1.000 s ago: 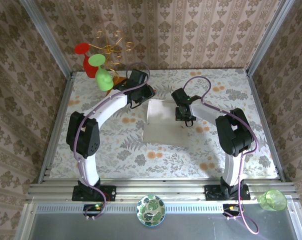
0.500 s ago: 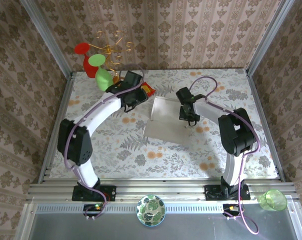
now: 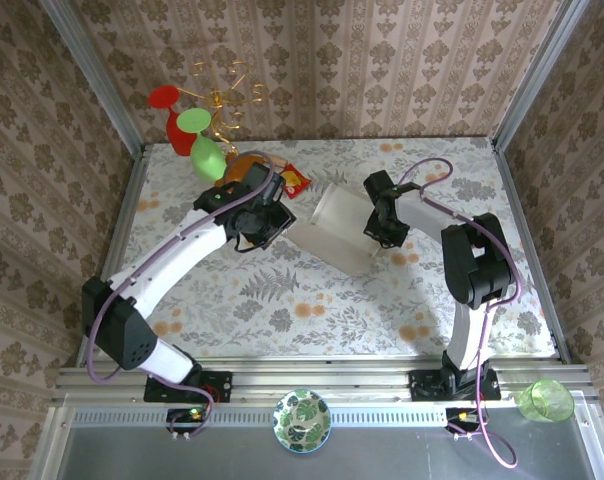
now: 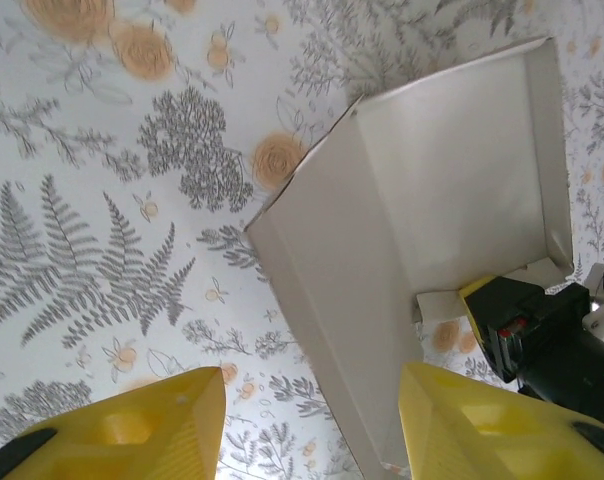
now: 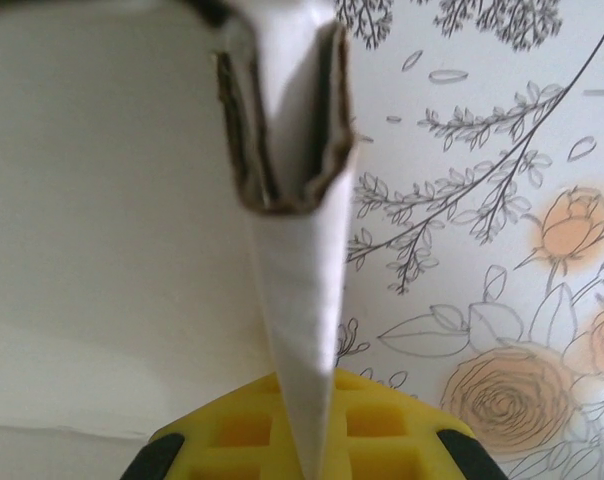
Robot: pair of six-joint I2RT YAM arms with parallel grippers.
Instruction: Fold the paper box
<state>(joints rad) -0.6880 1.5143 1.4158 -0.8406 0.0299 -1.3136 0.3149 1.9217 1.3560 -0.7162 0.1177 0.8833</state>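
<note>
The off-white paper box (image 3: 334, 232) lies skewed on the floral table, its side walls folded up. In the left wrist view the paper box (image 4: 452, 180) shows its inside, and one long wall edge runs down between my yellow fingers (image 4: 132, 430). My left gripper (image 3: 272, 222) (image 4: 312, 430) stands open at the box's left end, its fingers well apart. My right gripper (image 3: 384, 226) is shut on the box's right wall. In the right wrist view the paper box (image 5: 112, 200) fills the left, with its doubled wall edge pinched in the right gripper (image 5: 312, 440).
A wire stand with red and green plastic pieces (image 3: 197, 130) rises at the back left, with an orange object (image 3: 244, 163) and a red packet (image 3: 294, 180) beside it. A patterned bowl (image 3: 301, 420) and a green cup (image 3: 545, 400) sit off the table at the near rail.
The box has swung round and shifted right with the right gripper still holding it. The left arm has moved higher, come to the box's left end, and spread its fingers wider.
</note>
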